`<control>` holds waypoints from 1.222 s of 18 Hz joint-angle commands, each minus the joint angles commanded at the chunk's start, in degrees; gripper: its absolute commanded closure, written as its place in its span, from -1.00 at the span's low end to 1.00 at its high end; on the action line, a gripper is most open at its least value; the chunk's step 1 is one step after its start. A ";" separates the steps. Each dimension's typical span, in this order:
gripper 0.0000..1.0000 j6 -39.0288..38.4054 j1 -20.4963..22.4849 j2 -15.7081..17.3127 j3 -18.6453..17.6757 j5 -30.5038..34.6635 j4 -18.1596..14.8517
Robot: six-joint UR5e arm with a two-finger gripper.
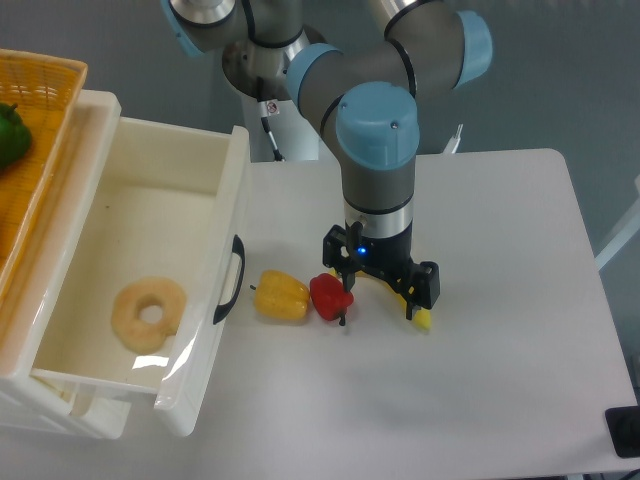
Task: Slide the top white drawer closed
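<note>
The top white drawer (215,290) stands pulled far out over the table's left side, its glossy front panel facing right with a curved black handle (234,278). A pale ring-shaped piece (149,312) lies on its floor. My gripper (377,318) hangs over the table to the right of the drawer, fingers pointing down and spread apart, with nothing between them. Its left finger (343,310) is high above the table, overlapping a red pepper (328,296) in the view, and the right finger overlaps a small yellow item (422,320).
A yellow pepper (281,295) lies between the drawer handle and the red pepper. A wicker basket (35,120) with a green pepper (10,135) rests on the cabinet top at the far left. A dark object (625,432) sits at the table's right front corner.
</note>
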 joint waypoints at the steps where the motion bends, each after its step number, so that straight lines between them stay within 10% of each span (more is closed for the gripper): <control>1: -1.00 -0.53 0.00 -0.09 -0.18 0.96 0.00; 22: -1.00 -10.47 -1.23 -0.53 -1.67 2.38 0.09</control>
